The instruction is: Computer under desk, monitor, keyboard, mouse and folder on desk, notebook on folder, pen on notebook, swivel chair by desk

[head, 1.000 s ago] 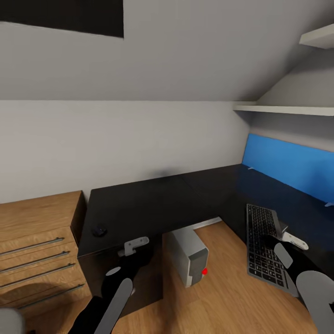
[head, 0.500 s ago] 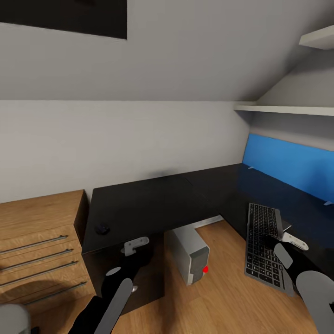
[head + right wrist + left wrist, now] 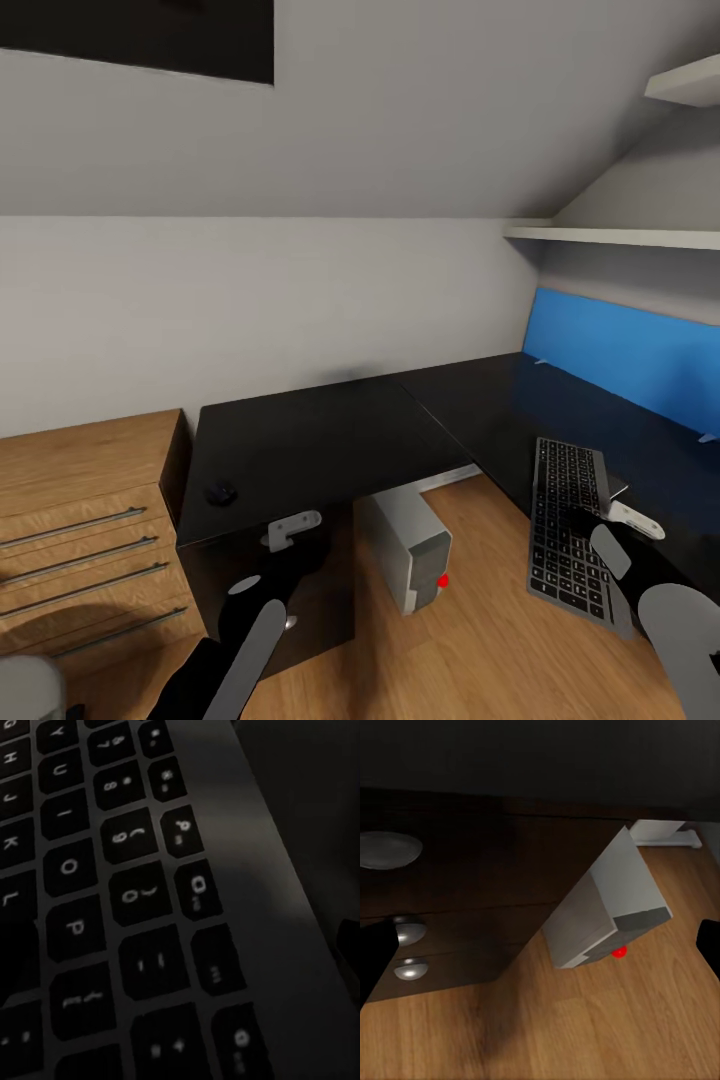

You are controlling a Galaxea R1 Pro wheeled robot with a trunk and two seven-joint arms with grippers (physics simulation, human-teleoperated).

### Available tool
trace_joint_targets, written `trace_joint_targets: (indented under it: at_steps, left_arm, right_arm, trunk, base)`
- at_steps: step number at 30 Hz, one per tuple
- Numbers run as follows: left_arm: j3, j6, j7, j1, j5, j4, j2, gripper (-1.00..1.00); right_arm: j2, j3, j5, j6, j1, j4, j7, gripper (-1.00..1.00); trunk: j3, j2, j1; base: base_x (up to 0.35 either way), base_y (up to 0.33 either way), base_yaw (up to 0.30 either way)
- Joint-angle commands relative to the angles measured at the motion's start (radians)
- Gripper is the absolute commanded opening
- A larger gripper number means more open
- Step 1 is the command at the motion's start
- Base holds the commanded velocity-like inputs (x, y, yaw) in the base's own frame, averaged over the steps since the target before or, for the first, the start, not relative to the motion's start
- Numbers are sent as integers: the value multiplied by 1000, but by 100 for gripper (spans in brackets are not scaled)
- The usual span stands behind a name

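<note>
2 task items read as placed: keyboard [image 3: 568,530], lower right, overhanging the desk [image 3: 330,440] edge, beneath the open right gripper [image 3: 612,512]; computer [image 3: 407,548] beneath, centre. Mouse [image 3: 221,492] lies far left. Left gripper [image 3: 290,528]: fingers spread, empty. Folder, notebook, pen, chair remain.

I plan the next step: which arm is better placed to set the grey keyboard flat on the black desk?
The right gripper: it is already at the grey keyboard overhanging the black desk. The left gripper is far across.
</note>
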Motion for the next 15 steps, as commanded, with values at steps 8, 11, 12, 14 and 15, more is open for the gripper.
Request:
trace_joint_targets:
  at_steps: [8,11,12,14,15]
  left_arm:
    - [-1,2,9,-1,10,-1,0,100]
    - [-1,2,9,-1,10,-1,0,100]
    - [-1,2,9,-1,9,-1,0,100]
    - [-1,2,9,-1,9,-1,0,100]
    - [-1,2,9,-1,9,-1,0,100]
  right_arm:
    - [0,3,-18,6,1,-1,-4,100]
    - [0,2,-17,7,1,-3,-4,100]
    - [0,1,-18,10,1,-10,-5,100]
    - [0,0,-18,14,1,-36,-5,100]
    - [0,0,-18,16,1,-41,-5,100]
  trunk:
    - [-1,0,0]
    - [-1,0,0]
    - [-1,0,0]
    - [-1,0,0]
    - [-1,0,0]
  base:
    - [0,0,0]
    - [0,0,0]
    - [0,0,0]
    - [0,0,0]
    - [0,0,0]
